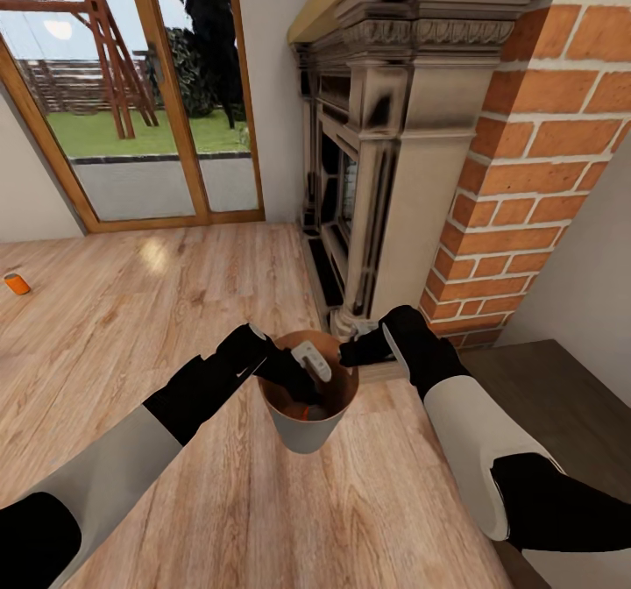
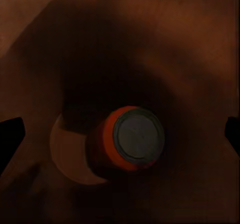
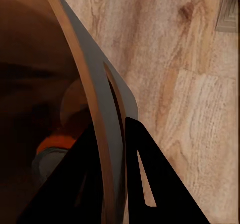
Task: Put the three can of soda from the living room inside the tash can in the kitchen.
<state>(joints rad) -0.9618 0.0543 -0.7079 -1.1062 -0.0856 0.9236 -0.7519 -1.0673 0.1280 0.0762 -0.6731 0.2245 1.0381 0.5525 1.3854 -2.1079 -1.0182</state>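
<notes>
The trash can, grey outside and brown inside, hangs above the wood floor between my arms. My right gripper is shut on its rim; in the right wrist view its dark fingers pinch the bin wall. My left gripper reaches into the bin's mouth, open, its fingertips spread wide with nothing between them. An orange soda can with a silver top lies at the bottom of the bin, also glimpsed as the can and as the can. A second orange can stands on the floor at far left.
A brick fireplace with a carved stone surround stands right ahead. Glass patio doors with wooden frames are at the back left. A dark low surface sits at the right. Light wood floor stretches left.
</notes>
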